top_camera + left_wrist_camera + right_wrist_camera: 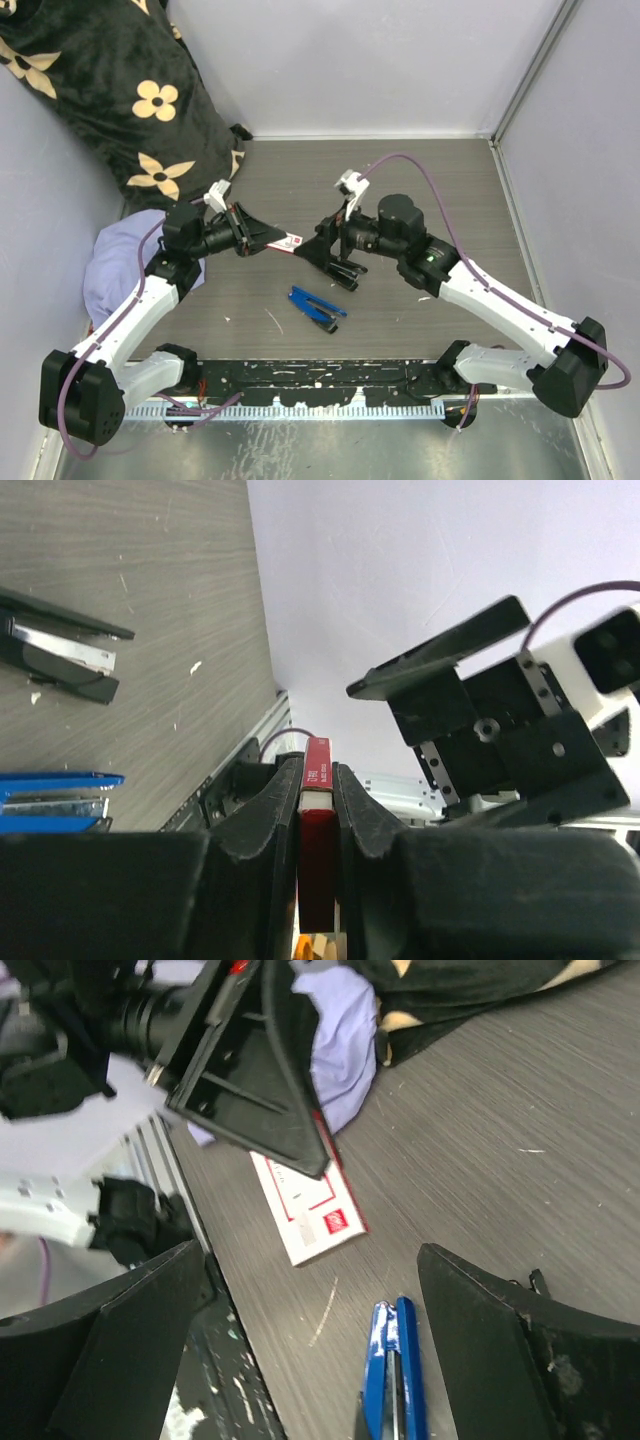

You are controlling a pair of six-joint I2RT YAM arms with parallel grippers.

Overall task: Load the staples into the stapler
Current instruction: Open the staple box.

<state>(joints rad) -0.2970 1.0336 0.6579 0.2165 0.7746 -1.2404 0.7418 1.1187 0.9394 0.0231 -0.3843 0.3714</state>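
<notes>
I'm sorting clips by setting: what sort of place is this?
Likely a robot lab test cell: plain white walls enclose a wood-grain table, with a left arm and right arm bolted at its near edge.

Far right of the table (440, 180) is wide open. Black stapler (346, 277) and blue stapler (318, 307) crowd the middle, flowered pillow (120, 90) blocks far left.

A: Top view: set where?
B: High behind the arm bases (175, 365), looking down on the whole table (420, 190), far off.
A: And the wrist views?
B: Left: close, along the left gripper (316, 770), rolled sideways, looking across the table. Right: close, along the right gripper (308, 1255), rolled sideways, looking across the table. All three share the staples (290, 241) and blue stapler (318, 307). Top and left also share the black stapler (345, 272).
</notes>
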